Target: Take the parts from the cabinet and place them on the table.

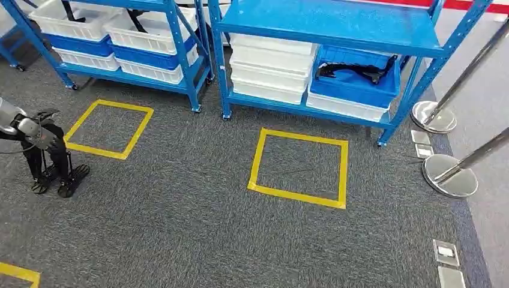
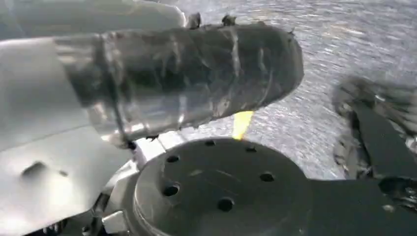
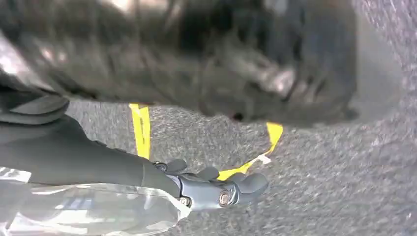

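While my left hand (image 1: 42, 139) hangs low, fingers gripping a black part (image 1: 57, 171), I'm mid-carry. My right hand's (image 3: 216, 189) fingers I cannot tell. Next I need the surface.

Grey carpet (image 1: 198, 228) covers the floor. Two squares of yellow tape are stuck to it: one square (image 1: 299, 168) in front of the right-hand rack, another square (image 1: 109, 128) in front of the left-hand one, and a strip of yellow tape (image 1: 18, 273) at the near left corner. Over by the right edge stand two chrome posts on round bases (image 1: 433, 116) (image 1: 450, 175), with metal floor sockets (image 1: 446, 252) near them.
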Available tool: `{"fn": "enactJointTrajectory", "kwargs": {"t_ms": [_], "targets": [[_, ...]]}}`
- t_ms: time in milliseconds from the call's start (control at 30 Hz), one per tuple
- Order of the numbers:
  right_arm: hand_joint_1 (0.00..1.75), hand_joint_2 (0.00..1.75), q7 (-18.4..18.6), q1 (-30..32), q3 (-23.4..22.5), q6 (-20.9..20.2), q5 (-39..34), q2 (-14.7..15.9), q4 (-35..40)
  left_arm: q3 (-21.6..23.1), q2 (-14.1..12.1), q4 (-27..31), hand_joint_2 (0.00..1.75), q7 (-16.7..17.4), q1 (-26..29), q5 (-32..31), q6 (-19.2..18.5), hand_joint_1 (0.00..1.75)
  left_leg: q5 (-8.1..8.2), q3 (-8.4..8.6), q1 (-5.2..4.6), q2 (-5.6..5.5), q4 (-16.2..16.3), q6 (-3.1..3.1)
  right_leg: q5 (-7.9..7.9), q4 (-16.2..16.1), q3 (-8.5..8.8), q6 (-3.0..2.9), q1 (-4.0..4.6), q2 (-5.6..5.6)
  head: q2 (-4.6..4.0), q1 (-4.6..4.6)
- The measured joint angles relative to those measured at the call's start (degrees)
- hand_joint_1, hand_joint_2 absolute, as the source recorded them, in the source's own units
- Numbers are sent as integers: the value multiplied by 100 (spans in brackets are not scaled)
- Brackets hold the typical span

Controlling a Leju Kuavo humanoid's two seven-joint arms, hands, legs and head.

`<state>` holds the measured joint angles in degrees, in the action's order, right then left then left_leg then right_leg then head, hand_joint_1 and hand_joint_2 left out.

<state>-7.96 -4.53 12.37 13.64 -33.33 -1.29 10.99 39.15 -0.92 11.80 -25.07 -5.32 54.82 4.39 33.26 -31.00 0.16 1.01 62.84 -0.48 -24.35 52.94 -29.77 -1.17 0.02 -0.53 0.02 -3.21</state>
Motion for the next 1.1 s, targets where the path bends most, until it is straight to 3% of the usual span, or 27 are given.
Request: {"fn": "enactJointTrajectory", "kwargs": {"t_ms": [33, 67, 100, 133, 167, 200, 233, 267, 300, 400, 433, 467, 500, 567, 600, 633, 700, 767, 833, 900, 933, 967, 1000, 1033, 1100], "targets": [[0, 0, 0, -11, 4, 0, 13, -9, 2, 0, -18, 0, 0, 0, 18, 2, 0, 0, 222, -238, 19, -43, 506, -22, 1, 1, -3, -3, 0, 70, 0, 5], [0, 0, 0, -9, 9, -2, 13, -22, 2, 0, -26, 0, 0, 0, 30, 2, 0, 0, 342, -430, 32, -52, 892, -42, 1, 2, -2, -3, -1, 153, 0, 4], [0, 0, 0, -7, 9, -2, 11, -28, 2, 0, -39, 0, 0, 0, 45, 2, 0, 0, 331, -536, 45, -58, 1063, -59, 0, 5, 3, -1, -8, 234, 0, 4], [0, 0, 0, 0, 9, -2, 11, -35, 2, 0, -50, 0, 0, -7, 48, 2, 0, 0, 161, -509, 64, -64, 935, -76, -5, 12, 10, 7, -17, 323, 0, 4], [0, 0, 0, 7, 9, -2, 13, -39, 2, 0, -55, 0, 0, -7, 44, 2, 0, 0, -105, -365, 84, -84, 568, -92, -16, 27, 14, 31, -36, 409, 0, 7], [0, 0, 0, 7, 9, -2, 11, -39, 2, 0, -61, 0, 0, -7, 39, 2, 0, 0, -328, -205, 99, -120, 198, -103, -26, 49, 15, 53, -52, 472, 0, 7], [0, 0, 0, 1, 9, -2, 13, -37, 2, 0, -68, 0, 0, -7, 43, 2, 0, 0, -644, 60, 131, -223, -414, -127, -55, 92, 9, 97, -71, 511, 0, 0], [0, 0, 0, -4, 11, -2, 13, -35, 2, 0, -68, 0, 0, -2, 41, 2, 0, 0, -616, 144, 158, -361, -647, -139, -84, 160, -16, 143, -48, 585, 0, -26], [0, 0, 4, -3, 11, -2, 17, -37, 2, 0, -68, 0, 0, 13, 18, 2, -2, 0, -586, 157, 147, -368, -710, -64, -95, 213, -71, 183, -55, 624, 0, -24], [0, 0, 102, 32, 24, 0, 74, -33, 2, 0, -50, 0, 0, 59, -8, -15, 42, 0, -600, 132, 124, -322, -693, 63, -87, 154, -89, 299, -86, 671, 0, -26], [0, 0, 160, 34, 39, 0, 109, -20, 2, 0, -30, 0, 0, 74, -12, -39, 44, 0, -590, 151, 151, -281, -725, 112, -123, 198, -141, 319, -86, 554, 0, -26], [0, 0, 206, 32, 79, 0, 149, -20, 2, 0, -26, 0, 0, 92, -11, -57, 53, 0, -582, 161, 146, -265, -727, 141, -200, 371, -215, 342, -64, 277, 0, -11], [0, 0, 227, 13, 103, -2, 153, -22, 2, 0, -22, 0, 0, 118, -2, -59, 52, 0, -560, 162, 138, -249, -731, 162, -356, 702, -391, 361, -68, 148, 0, 2], [0, 0, 242, -9, 129, -17, 157, -33, 2, 0, -22, -2, 0, 127, 28, -61, 54, 0, -483, 196, 117, -179, -733, 211, -690, 1785, -1013, 392, -75, 81, 0, -4], [0, 0, 247, -4, 155, -31, 164, -33, 2, 0, -22, -2, 0, 129, 41, -61, 52, 0, -447, 222, 110, -144, -733, 212, -724, 2100, -1212, 393, -75, 78, 0, -2], [0, 0, 258, 9, 173, -35, 168, -31, 2, 0, -22, -2, 0, 142, 50, -61, 52, 0, -424, 262, 106, -120, -733, 217, -657, 2162, -1287, 385, -74, 78, 0, -4], [0, 0, 297, 45, 225, -54, 184, -26, 2, 2, -22, -2, 0, 188, 57, -68, 52, 0, -342, 386, 99, -102, -733, 198, -177, 1579, -1073, 331, -65, 78, 0, -2], [0, 0, 299, 46, 247, -109, 201, -17, 2, 2, -15, -2, 0, 219, 47, -74, 52, 0, -246, 522, 99, -75, -749, 174, 345, 566, -616, 217, -29, 35, 0, 0], [0, 0, 306, 27, 256, -111, 208, -13, 2, 4, -7, -2, 0, 234, 33, -77, 52, 0, -152, 565, 68, -66, -762, 89, 18, 268, -404, 177, 20, -33, 0, 9], [0, 0, 306, 23, 260, -111, 210, -9, 2, 7, -7, -2, 0, 232, 34, -77, 52, 0, -109, 657, 84, -37, -880, 15, -65, 307, -355, 125, 38, -27, 0, 7], [0, 0, 306, 18, 264, -111, 210, -9, 2, 7, -7, -2, 0, 225, 3, -77, 52, 0, -68, 781, 64, -14, -938, -26, -90, 218, -260, 102, 27, -6, 0, 2], [0, 0, 326, 70, 273, -111, 210, -20, 11, 4, -15, 9, 0, 199, -10, -81, 55, 0, -51, 869, 81, -42, -961, -49, -106, 83, -61, 83, -33, 2, 0, 5], [0, 0, 321, 71, 288, -111, 214, -17, 9, 7, -20, 9, 0, 227, -12, -83, 50, 0, -37, 738, 76, -51, -648, -71, -164, -9, 97, 58, -32, 6, 0, -39], [0, 0, 321, 57, 297, -111, 214, -13, 9, 7, -35, 9, 0, 253, -20, -85, 46, 0, 54, 424, 79, -55, -160, -83, -216, -62, 214, 19, -32, 4, 0, -50], [0, 0, 321, 51, 315, -111, 214, -13, 9, 7, -50, 9, 0, 251, 15, -85, 46, 0, 149, -372, 81, -67, 847, -109, -379, -131, 450, -3, -32, 33, 0, -50]]}}
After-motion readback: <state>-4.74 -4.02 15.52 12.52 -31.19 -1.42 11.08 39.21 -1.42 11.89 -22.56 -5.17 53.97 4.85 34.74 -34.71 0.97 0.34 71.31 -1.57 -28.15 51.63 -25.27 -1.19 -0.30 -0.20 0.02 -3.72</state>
